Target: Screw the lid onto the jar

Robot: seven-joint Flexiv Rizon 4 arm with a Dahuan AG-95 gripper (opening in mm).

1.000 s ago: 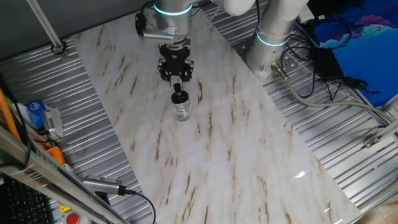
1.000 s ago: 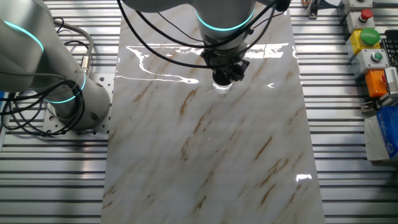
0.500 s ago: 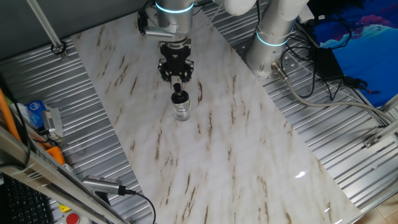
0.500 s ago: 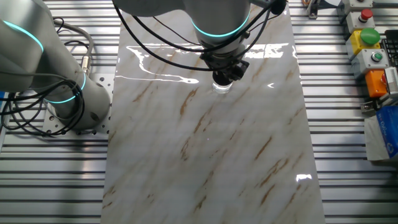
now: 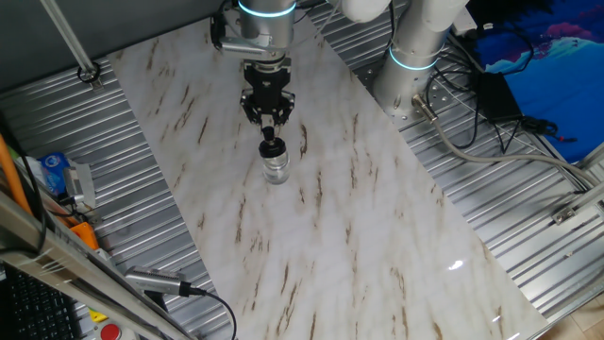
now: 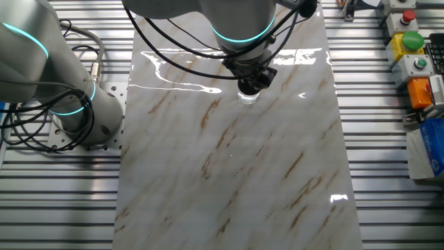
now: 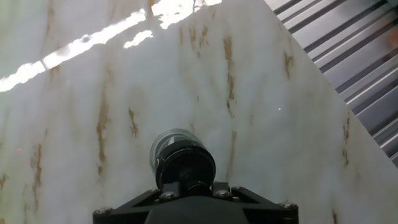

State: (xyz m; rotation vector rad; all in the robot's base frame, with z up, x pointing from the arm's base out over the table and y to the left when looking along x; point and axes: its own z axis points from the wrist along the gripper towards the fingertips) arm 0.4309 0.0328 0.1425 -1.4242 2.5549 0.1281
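Observation:
The small clear glass jar (image 5: 276,171) stands upright on the marble table top (image 5: 359,246), with the black lid (image 5: 273,147) sitting on its mouth. My gripper (image 5: 268,124) hangs straight above the lid, its black fingers pointing down at the knob. In the hand view the lid (image 7: 185,163) fills the lower middle. Its knob lies between my two pads with a narrow gap on each side, and the jar's glass rim (image 7: 169,139) shows behind it. From the other fixed view the gripper (image 6: 251,84) hides the lid, and only a bit of the jar (image 6: 247,98) shows below it.
A second robot arm's base (image 5: 415,57) stands off the table's far right corner, with cables (image 5: 491,132) beside it. A button box (image 6: 411,52) and tools (image 5: 57,179) lie on the ribbed metal bench (image 5: 528,217) round the marble top.
My gripper has stayed in place above the jar. The jar and lid have stayed in place.

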